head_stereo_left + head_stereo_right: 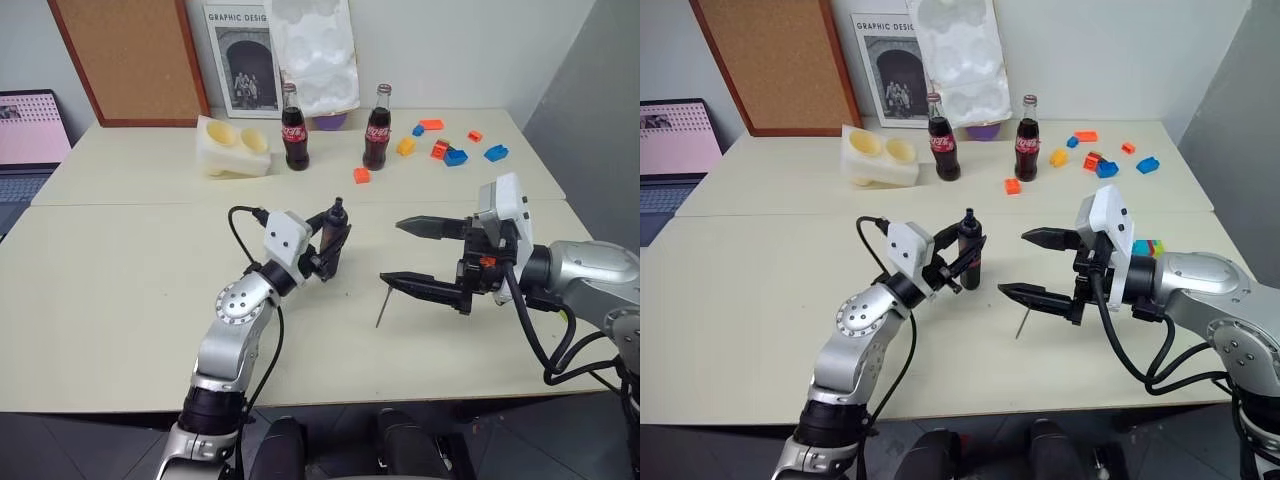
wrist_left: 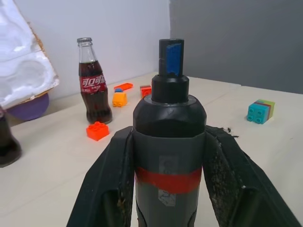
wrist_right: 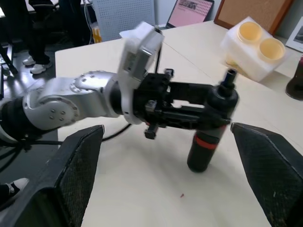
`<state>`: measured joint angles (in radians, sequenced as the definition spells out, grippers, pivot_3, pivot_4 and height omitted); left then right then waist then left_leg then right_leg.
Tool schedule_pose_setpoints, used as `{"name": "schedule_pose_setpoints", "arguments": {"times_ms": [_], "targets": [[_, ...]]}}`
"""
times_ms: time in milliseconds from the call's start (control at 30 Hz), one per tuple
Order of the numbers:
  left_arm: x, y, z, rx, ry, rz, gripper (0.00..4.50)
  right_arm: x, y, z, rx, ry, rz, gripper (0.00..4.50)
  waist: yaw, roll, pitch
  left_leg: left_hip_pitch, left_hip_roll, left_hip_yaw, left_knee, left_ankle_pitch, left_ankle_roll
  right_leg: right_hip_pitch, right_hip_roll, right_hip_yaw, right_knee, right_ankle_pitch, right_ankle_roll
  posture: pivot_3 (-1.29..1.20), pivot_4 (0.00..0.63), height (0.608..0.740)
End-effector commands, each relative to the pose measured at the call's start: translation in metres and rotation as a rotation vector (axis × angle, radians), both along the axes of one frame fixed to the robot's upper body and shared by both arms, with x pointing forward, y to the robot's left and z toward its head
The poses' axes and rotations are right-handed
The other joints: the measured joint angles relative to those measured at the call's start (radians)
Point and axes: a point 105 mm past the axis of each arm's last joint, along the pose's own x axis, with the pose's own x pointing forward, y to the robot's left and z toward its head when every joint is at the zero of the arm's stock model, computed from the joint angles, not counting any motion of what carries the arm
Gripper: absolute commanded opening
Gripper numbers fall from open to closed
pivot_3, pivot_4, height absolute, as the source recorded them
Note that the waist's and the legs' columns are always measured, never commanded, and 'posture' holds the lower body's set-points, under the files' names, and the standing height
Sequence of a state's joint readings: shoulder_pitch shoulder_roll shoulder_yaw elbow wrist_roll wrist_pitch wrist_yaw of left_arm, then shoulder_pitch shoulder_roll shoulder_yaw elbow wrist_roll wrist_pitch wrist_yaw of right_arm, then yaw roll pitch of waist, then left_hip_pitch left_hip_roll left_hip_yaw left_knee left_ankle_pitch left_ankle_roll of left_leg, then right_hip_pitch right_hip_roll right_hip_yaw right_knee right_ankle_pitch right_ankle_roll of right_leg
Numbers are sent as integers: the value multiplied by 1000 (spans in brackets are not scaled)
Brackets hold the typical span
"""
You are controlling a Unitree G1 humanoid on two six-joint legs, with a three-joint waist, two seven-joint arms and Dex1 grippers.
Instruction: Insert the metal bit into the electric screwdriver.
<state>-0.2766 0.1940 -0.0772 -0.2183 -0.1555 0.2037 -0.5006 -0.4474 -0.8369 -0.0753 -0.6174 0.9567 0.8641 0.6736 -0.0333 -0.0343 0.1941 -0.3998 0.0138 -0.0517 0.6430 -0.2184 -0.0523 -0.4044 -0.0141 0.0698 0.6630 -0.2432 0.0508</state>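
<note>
The electric screwdriver [image 1: 334,243], black with a red band and a blue-marked tip [image 2: 171,56], stands nearly upright at the table's middle, tip up. My left gripper [image 1: 335,238] is shut on its body, one finger [image 2: 116,175] on each side. To its right, my right gripper [image 1: 392,252] points toward it and is open, with nothing between its fingers. The metal bit [image 1: 382,305], a thin dark rod, lies on the table below the right gripper's lower finger [image 1: 420,288], touching neither gripper. In the right wrist view the held screwdriver [image 3: 208,127] sits between my wide-apart fingers.
Two cola bottles [image 1: 294,128] [image 1: 377,128] and a white foam tray [image 1: 235,147] stand at the back. An orange brick [image 1: 361,176] lies before them, with several coloured bricks [image 1: 445,150] at the back right. A multicoloured block [image 1: 1148,247] sits by my right arm. A laptop [image 1: 30,130] is far left.
</note>
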Motion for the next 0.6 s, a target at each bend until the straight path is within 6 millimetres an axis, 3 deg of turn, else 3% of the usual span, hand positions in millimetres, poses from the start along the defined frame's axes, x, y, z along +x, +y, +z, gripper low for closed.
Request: {"name": "schedule_pose_setpoints", "arguments": {"times_ms": [33,200,367,600], "targets": [[3,16,-15,29,67,83,1662,2,-6,1,-49,-41,0,4500,0,0,0,0,0,0,0,0,0,0,0,0,0,-1,-1,0,150,740],[8,18,-14,33,62,119,1661,11,-14,-3,-119,-48,39,4500,-1,0,0,0,0,0,0,0,0,0,0,0,0,-1,-1,0,150,740],[11,18,-13,26,59,142,1661,32,-20,-46,-599,-259,284,4500,-12,2,-1,2,0,2,0,0,0,0,0,0,-1,-1,-2,0,150,740],[12,17,-14,23,56,159,1660,61,-16,-80,-1006,-375,658,4500,-34,2,-1,3,1,3,-1,0,0,0,0,1,-1,2,3,0,150,740]]}}
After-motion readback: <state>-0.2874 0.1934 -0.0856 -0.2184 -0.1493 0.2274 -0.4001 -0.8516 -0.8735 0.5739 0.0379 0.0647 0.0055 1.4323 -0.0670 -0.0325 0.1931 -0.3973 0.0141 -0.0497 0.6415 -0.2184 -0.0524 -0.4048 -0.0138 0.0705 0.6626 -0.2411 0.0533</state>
